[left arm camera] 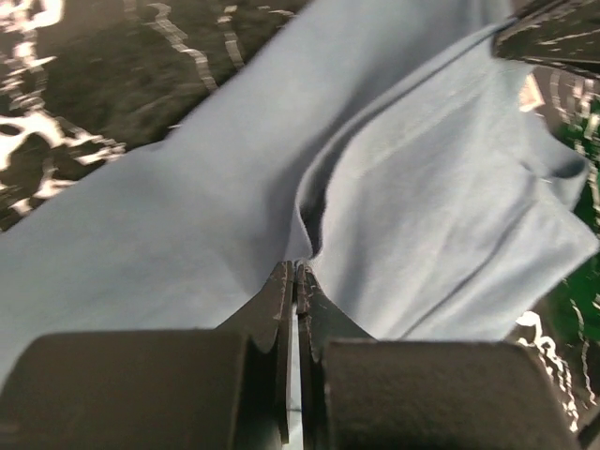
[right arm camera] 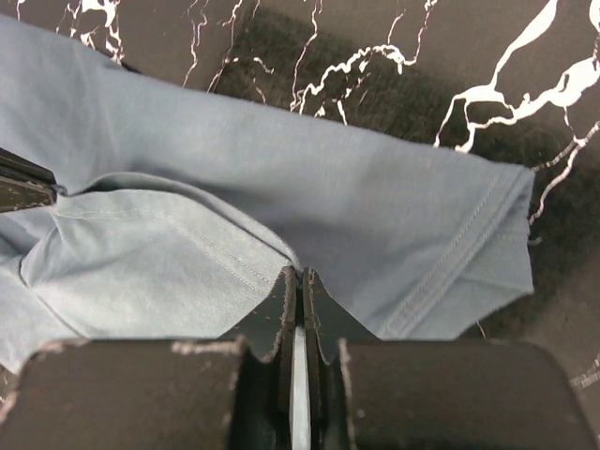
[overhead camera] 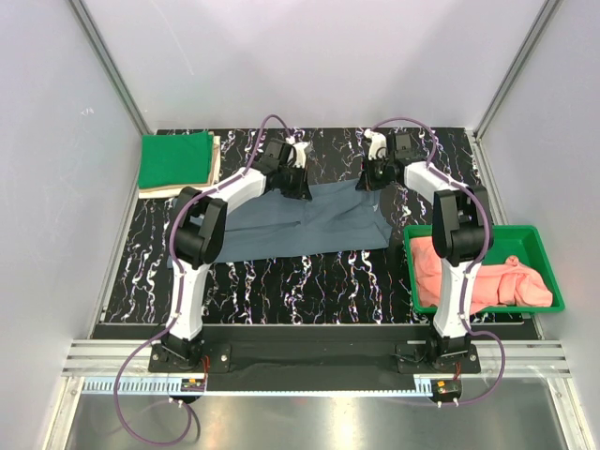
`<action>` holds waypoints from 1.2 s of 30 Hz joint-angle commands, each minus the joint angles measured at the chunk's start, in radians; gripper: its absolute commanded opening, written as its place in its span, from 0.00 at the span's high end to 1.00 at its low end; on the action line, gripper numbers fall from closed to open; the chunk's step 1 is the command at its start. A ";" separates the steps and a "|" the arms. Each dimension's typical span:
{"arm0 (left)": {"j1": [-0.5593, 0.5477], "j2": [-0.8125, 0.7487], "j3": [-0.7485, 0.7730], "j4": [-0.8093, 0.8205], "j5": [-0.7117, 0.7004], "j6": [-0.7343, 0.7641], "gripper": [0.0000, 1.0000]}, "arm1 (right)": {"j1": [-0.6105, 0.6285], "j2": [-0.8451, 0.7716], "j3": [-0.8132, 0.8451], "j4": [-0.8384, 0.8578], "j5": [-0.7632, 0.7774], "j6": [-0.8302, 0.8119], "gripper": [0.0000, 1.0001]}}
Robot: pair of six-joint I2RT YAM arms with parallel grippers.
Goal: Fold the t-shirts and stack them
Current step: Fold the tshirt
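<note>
A slate blue-grey t-shirt [overhead camera: 300,225] lies spread across the middle of the black marbled table [overhead camera: 281,281]. My left gripper [overhead camera: 298,184] is shut on a pinch of its far edge, and a fold of the cloth [left arm camera: 394,187] rises from the closed tips [left arm camera: 296,272]. My right gripper [overhead camera: 368,180] is shut on the far right corner; in the right wrist view the cloth [right arm camera: 281,187] enters the tips [right arm camera: 300,277], with a hemmed sleeve [right arm camera: 487,234] to the right. A bright green t-shirt [overhead camera: 175,157] lies folded on a beige one [overhead camera: 215,161] at far left. Salmon-pink t-shirts [overhead camera: 478,277] fill the tray.
A rigid green plastic tray [overhead camera: 539,246] stands at the right edge of the table, close to the right arm's base link. Grey enclosure walls and aluminium posts surround the table on three sides.
</note>
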 commanded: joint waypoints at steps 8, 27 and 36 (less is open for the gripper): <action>0.028 -0.074 -0.051 0.093 -0.128 -0.034 1.00 | 0.011 0.058 0.102 0.091 -0.045 0.051 0.96; 0.033 -0.063 -0.024 -0.002 -0.257 -0.102 0.77 | 0.013 0.069 0.237 -0.033 0.143 0.180 0.67; 0.039 -0.153 -0.054 -0.152 -0.412 -0.134 0.75 | 0.057 -0.050 0.127 -0.264 0.234 0.433 0.74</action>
